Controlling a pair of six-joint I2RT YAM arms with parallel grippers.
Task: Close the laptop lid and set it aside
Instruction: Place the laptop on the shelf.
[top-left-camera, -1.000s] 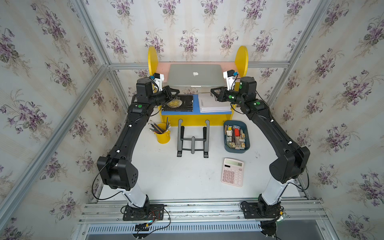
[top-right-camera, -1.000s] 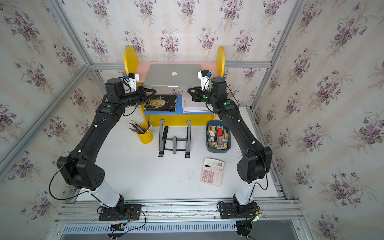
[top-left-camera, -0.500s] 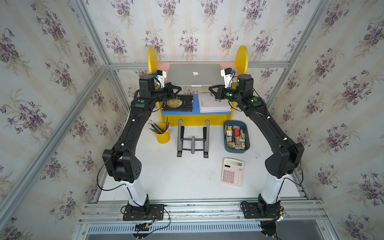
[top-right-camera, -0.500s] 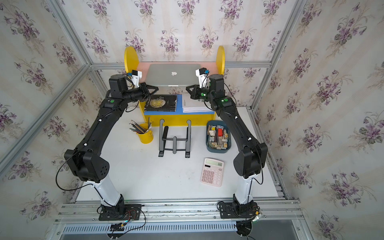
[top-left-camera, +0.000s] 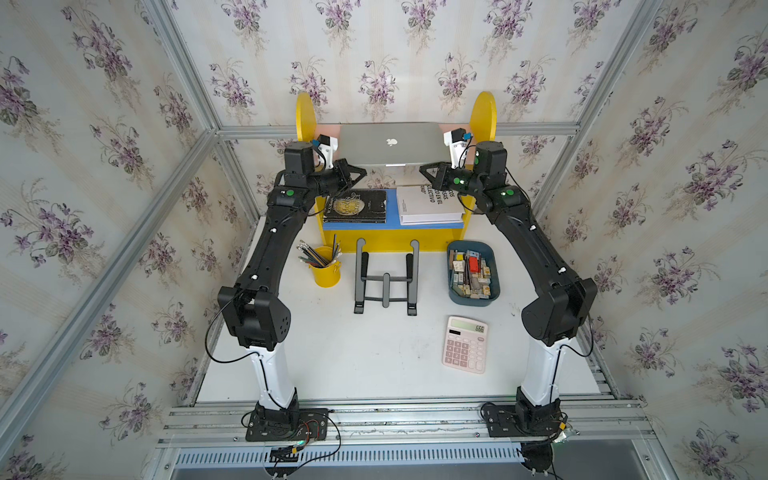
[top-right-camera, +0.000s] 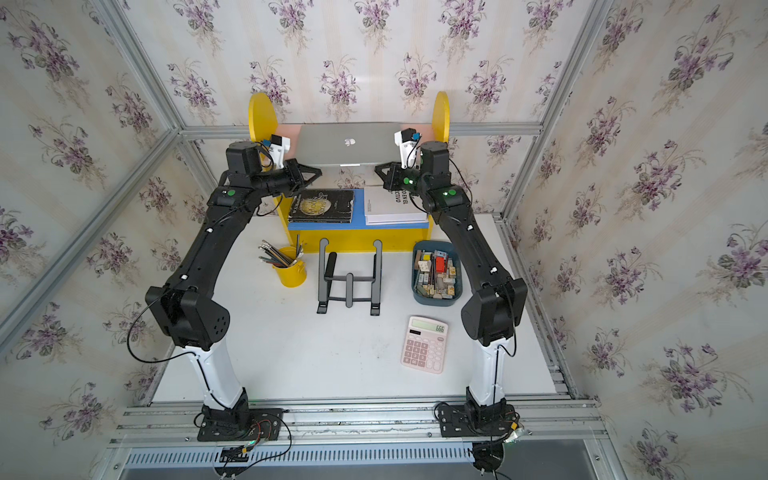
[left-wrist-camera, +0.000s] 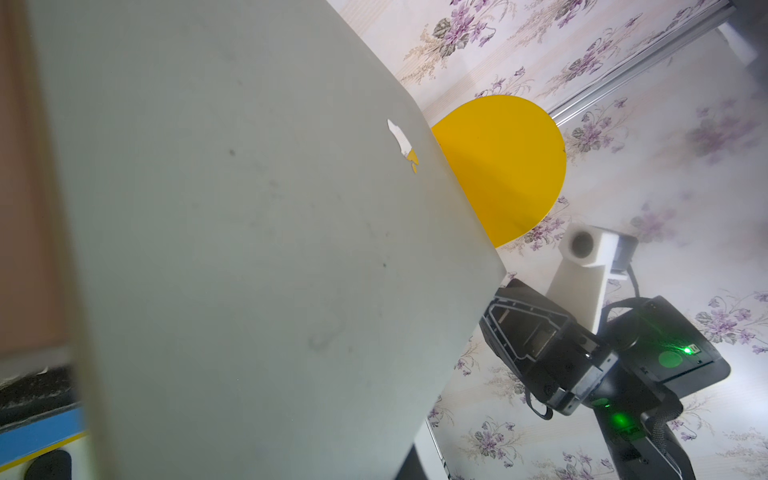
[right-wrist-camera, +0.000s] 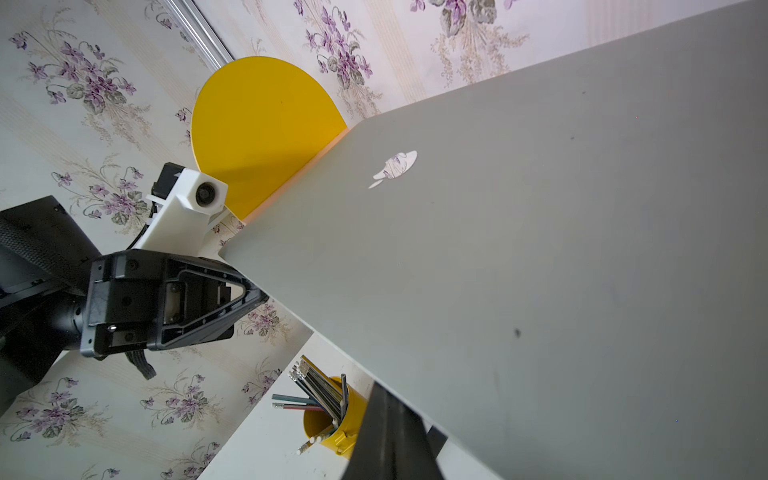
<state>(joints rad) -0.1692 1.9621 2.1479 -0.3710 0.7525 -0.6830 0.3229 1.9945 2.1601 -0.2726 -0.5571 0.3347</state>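
The laptop (top-left-camera: 392, 145) lies shut on the top board of the yellow shelf unit (top-left-camera: 390, 242). Its silver lid (top-right-camera: 349, 143), apple logo up, overhangs the front. My left gripper (top-left-camera: 360, 170) is shut, its tip at the laptop's front left corner. At the front right corner my right gripper (top-left-camera: 423, 169) is also shut. The lid (right-wrist-camera: 540, 270) fills the right wrist view, with one dark finger (right-wrist-camera: 390, 436) at its edge. The lid (left-wrist-camera: 249, 249) also fills the left wrist view. Whether either tip touches the laptop is not clear.
On the shelf below lie a black book (top-left-camera: 355, 205) and a white book (top-left-camera: 430, 203). On the table stand a yellow pencil cup (top-left-camera: 326, 270), a black folding stand (top-left-camera: 386, 274), a blue bin of small items (top-left-camera: 471, 272) and a pink calculator (top-left-camera: 465, 343).
Both arms have moved toward the back, keeping the gripper tips at the laptop's front corners. The laptop has shifted slightly toward the wall.
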